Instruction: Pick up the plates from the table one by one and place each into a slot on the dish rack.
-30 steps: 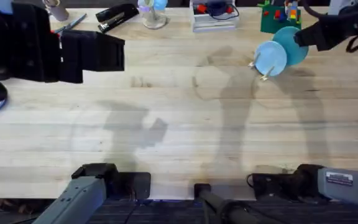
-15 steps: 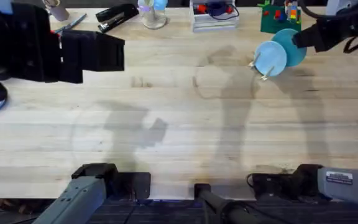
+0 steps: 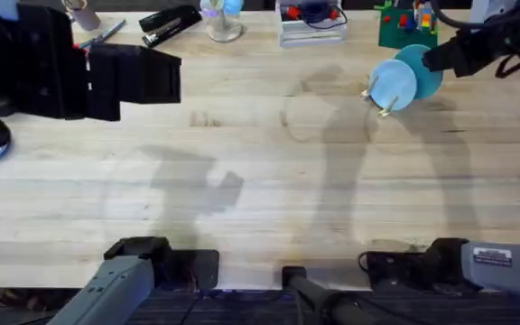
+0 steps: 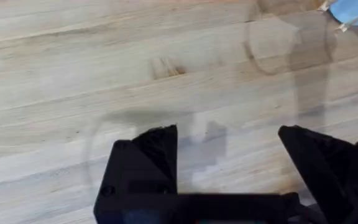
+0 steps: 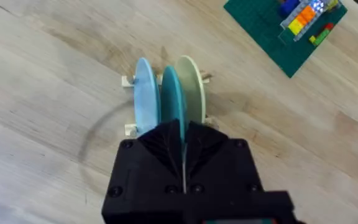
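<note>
Plates stand on edge in the dish rack [image 5: 166,99] at the upper right of the overhead frame, three in all: one pale blue plate [image 5: 145,96], one teal plate [image 5: 171,96] in the middle slot, and one cream plate [image 5: 191,93] behind it. Two of these are the task's own, and no plate lies flat on the table [image 3: 260,181]. The right gripper [image 5: 183,146] sits directly over the teal plate with its fingers closed to a thin slit on the plate's top edge, so it appears to be pinching it. The left gripper [image 4: 229,158] hangs over bare wood at the left side of the overhead frame, jaws spread wide and holding nothing.

The likely risk is in the release. If the fingers open unevenly or lift while gripping, the teal plate could be dragged out of its slot, tip against a neighbour, or shift the light rack.
</note>
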